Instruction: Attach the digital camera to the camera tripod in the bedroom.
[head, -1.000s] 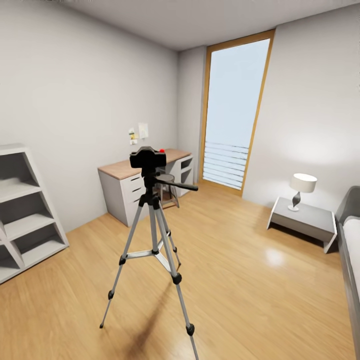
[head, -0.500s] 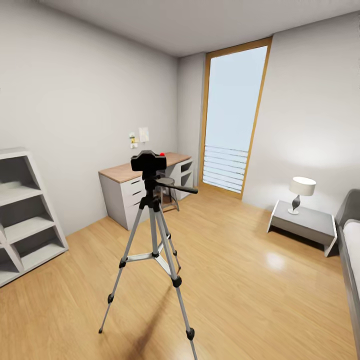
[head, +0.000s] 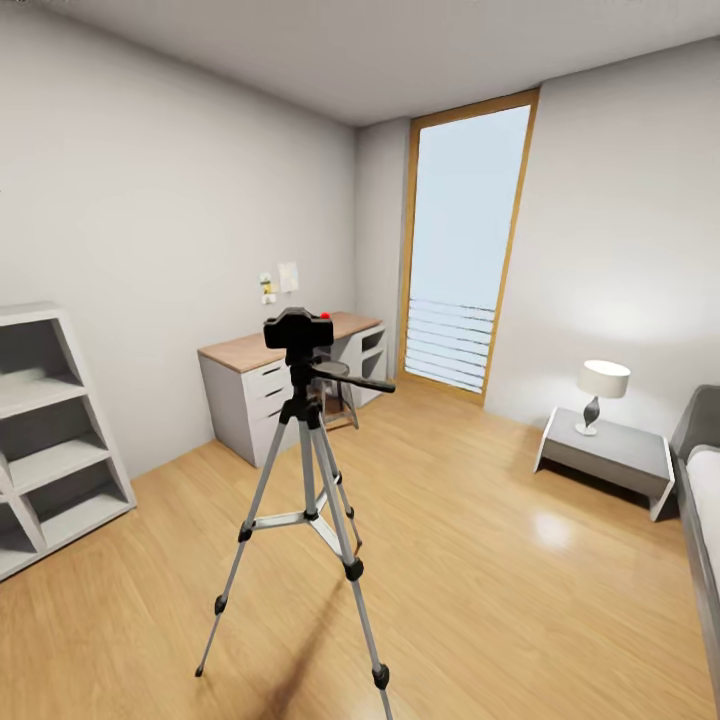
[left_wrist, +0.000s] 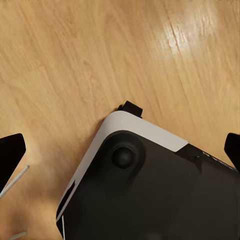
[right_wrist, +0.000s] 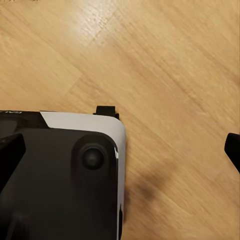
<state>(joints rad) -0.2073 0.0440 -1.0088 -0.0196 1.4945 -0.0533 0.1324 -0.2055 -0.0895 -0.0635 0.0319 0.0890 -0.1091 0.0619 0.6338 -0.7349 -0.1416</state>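
1. Left gripper (left_wrist: 120, 150): black fingertips sit at opposite edges of the left wrist view, spread wide, nothing between them. Below it, the robot's base (left_wrist: 150, 185), dark top with a white rim, over the wooden floor (left_wrist: 75, 60).
2. Right gripper (right_wrist: 122, 150): same picture in the right wrist view, fingertips far apart, holding nothing, above the base (right_wrist: 60, 175) and floor (right_wrist: 175, 75).
3. Digital camera (head: 298, 329): sits on top of the camera tripod (head: 305, 500), on its black head, upright, red dot on its top right side.
4. Tripod stands on the floor (head: 480, 560) mid-room, three silver legs splayed, black pan handle sticking out to the view's right.
5. Behind the tripod: desk (head: 255, 385) with a wooden top and white drawers against the left wall, stool partly hidden by the tripod head.
6. Grey shelves (head: 50, 430) at the view's left edge.
7. Tall wood-framed window (head: 462, 250) in the far corner.
8. Grey nightstand (head: 610, 455) on the right with a table lamp (head: 600, 392) on it; bed (head: 700, 500) edge just beside it.
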